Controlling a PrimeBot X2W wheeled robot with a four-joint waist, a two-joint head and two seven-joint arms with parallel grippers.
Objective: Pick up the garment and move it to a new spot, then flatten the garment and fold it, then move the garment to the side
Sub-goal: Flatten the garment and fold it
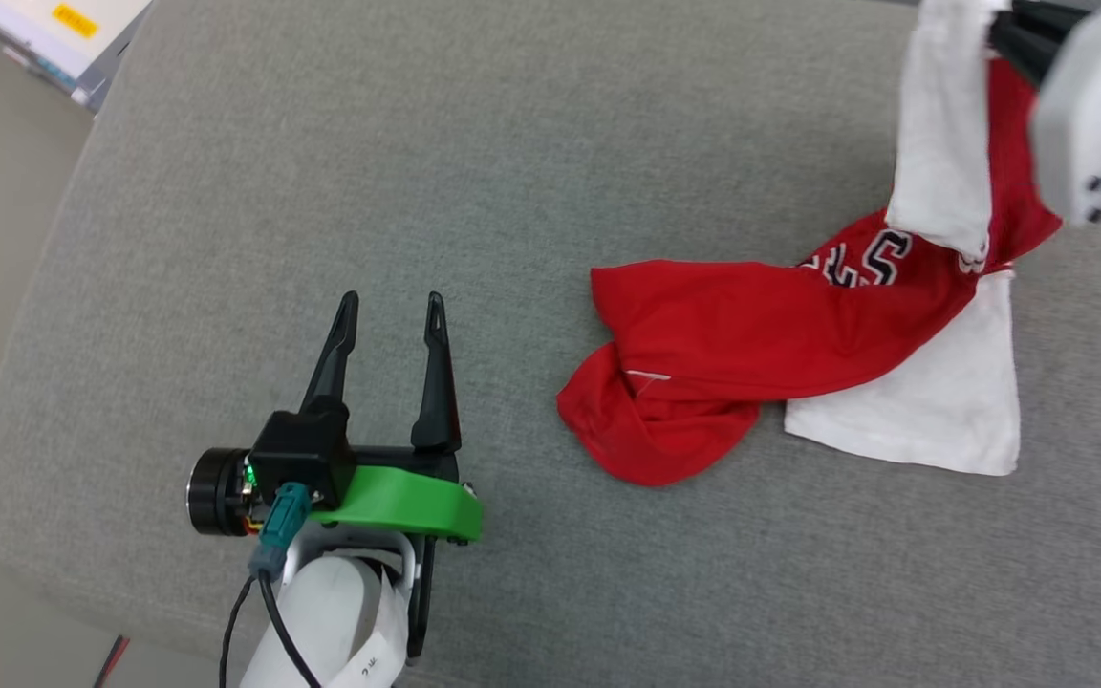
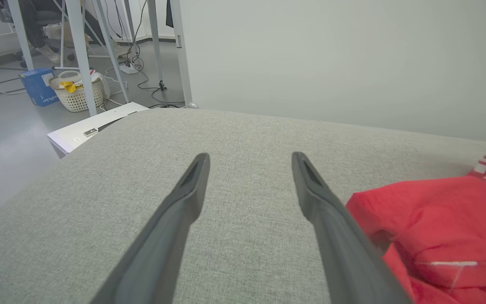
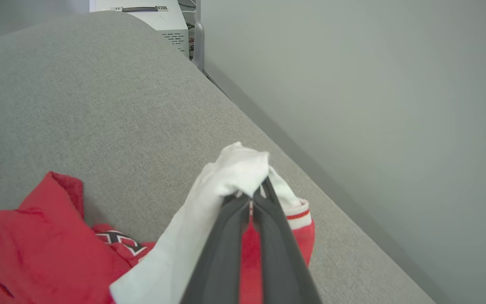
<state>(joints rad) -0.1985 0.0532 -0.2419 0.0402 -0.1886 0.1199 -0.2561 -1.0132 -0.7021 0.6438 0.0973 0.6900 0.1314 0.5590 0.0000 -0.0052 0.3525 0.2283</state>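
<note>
Grey woven fabric covers the cushion (image 1: 417,143) that carries everything. Off its far-left corner stands a white box (image 1: 53,38) with a yellow label.

Near the near-left corner hovers the left gripper (image 1: 393,298), its two dark fingers spread wide with nothing between them. In the left wrist view it (image 2: 250,156) points across bare fabric, with the garment's red cloth just beside its right finger, though I cannot tell if they touch.

Right of the middle lies the garment (image 1: 751,334), twisted into a red rope-like bunch. Its hem end is heaped toward the middle, and dark-and-white lettering (image 1: 861,260) shows further right. One white sleeve (image 1: 933,401) lies flat on the cushion under the red cloth, toward the near-right.

At the far-right edge the other sleeve (image 1: 942,115) is raised off the cushion and hangs down. The right gripper (image 1: 1000,33) has its fingers pressed together on that sleeve's top. The right wrist view shows the right gripper (image 3: 251,196) pinching bunched white cloth at the tips, striped trim (image 3: 300,215) just behind them, and the red body (image 3: 36,245) trailing on the cushion.
</note>
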